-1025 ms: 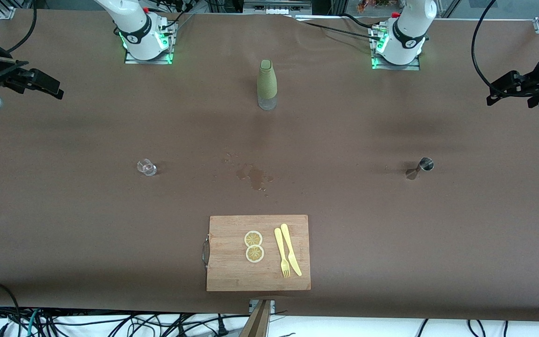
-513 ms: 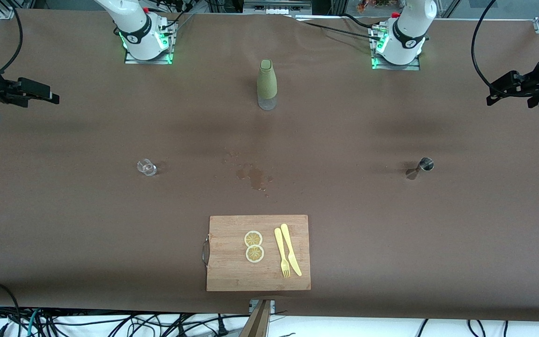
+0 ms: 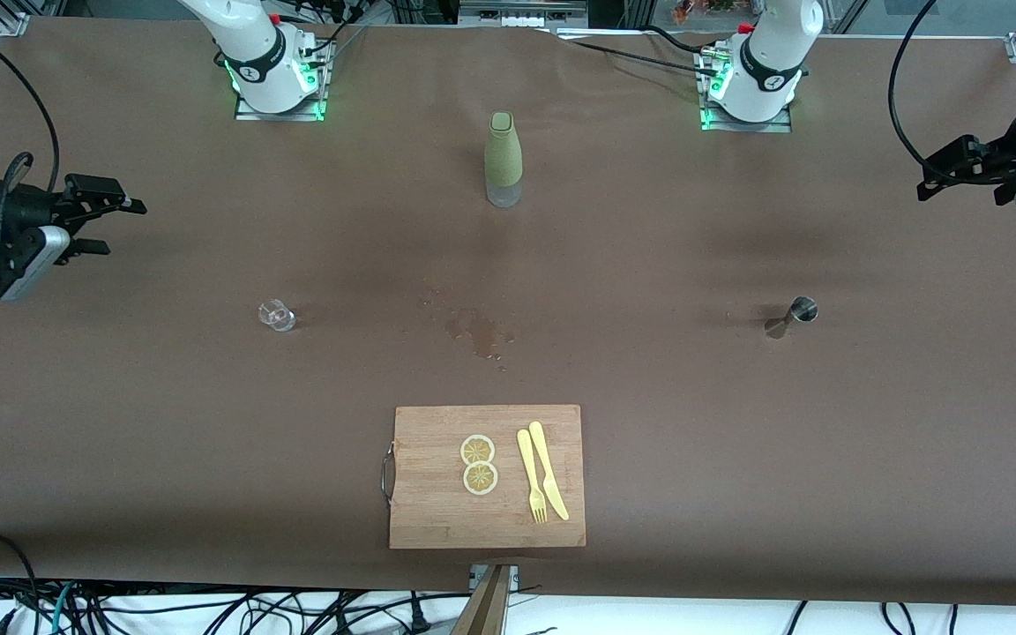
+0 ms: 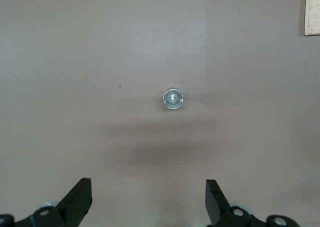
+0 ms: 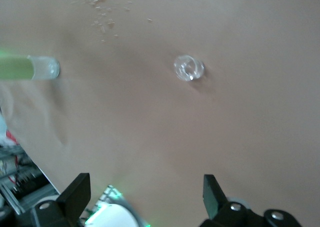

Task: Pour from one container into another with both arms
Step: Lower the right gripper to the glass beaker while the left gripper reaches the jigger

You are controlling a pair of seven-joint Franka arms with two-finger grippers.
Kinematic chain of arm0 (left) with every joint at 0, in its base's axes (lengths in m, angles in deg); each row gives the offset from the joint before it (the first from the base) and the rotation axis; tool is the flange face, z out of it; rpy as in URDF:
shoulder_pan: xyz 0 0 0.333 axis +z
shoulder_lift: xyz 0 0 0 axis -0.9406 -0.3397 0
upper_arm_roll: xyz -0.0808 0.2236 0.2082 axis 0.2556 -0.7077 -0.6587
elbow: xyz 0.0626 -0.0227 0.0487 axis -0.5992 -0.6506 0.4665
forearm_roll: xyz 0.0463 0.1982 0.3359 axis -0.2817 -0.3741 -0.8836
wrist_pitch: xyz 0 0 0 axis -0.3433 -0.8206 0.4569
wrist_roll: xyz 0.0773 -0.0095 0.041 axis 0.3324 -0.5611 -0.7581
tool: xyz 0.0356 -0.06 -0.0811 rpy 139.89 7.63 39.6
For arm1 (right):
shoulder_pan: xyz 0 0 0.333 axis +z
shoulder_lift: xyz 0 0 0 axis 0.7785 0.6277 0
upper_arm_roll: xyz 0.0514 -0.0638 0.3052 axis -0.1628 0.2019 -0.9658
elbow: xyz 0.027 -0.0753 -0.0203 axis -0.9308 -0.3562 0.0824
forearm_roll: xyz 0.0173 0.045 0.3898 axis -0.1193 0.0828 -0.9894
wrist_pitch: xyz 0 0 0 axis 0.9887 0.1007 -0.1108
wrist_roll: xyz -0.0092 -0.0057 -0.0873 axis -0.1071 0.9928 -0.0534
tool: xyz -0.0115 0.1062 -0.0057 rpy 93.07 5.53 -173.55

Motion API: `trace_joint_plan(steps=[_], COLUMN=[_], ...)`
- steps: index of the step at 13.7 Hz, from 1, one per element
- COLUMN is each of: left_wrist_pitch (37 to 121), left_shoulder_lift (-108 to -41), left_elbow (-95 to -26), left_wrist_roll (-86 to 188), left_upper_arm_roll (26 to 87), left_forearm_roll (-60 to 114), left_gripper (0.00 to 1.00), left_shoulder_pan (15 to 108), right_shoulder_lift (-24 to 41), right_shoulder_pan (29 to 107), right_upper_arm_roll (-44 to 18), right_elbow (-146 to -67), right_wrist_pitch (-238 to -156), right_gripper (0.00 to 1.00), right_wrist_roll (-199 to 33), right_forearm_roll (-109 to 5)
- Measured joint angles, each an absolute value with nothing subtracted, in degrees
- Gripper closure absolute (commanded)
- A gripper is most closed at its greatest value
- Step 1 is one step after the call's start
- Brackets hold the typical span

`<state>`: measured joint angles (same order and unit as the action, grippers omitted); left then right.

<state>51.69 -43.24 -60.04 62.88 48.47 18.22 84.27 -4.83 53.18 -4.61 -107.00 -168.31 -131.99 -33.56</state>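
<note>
**Waiting wide over the counter's two ends**

Scanning across the front view, we find the right end effector (image 3: 107, 225) spread wide and empty, apparently to admit the small clear glass (image 3: 277, 315). The green bottle (image 3: 504, 159) stands upright mid-counter (image 3: 737, 441). Above the steel jigger (image 3: 801, 310), the left end effector (image 3: 936, 176) hangs likewise wide, empty.

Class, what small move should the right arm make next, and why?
Probably lower the right pincer toward the glass: its fingers are open and empty, up in the air at its end of the table, and the glass stands untouched. The left pincer waits, open.
</note>
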Motion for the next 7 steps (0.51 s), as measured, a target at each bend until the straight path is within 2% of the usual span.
trace_joint_plan(steps=[3,7], left_wrist_pitch=[56.75,68.19], left_shoulder_lift=[-44.05,-46.94], left_elbow=[-62.62,-68.43], left_wrist_roll=[64.33,78.94], left_upper_arm_roll=[47.61,44.52], left_forearm_roll=[18.17,18.16], left_gripper=[0.00,0.00], left_shoulder_pan=[84.99,87.39], right_shoulder_lift=[-1.75,5.58], right_shoulder_pan=[51.42,48.35], right_upper_arm_roll=[-3.54,-3.35], right_elbow=[-109.23,-110.05], right_wrist_pitch=[-170.43,-170.89], right_gripper=[0.00,0.00], right_wrist_roll=[-146.80,-167.09], right_forearm_roll=[-38.37,-48.44])
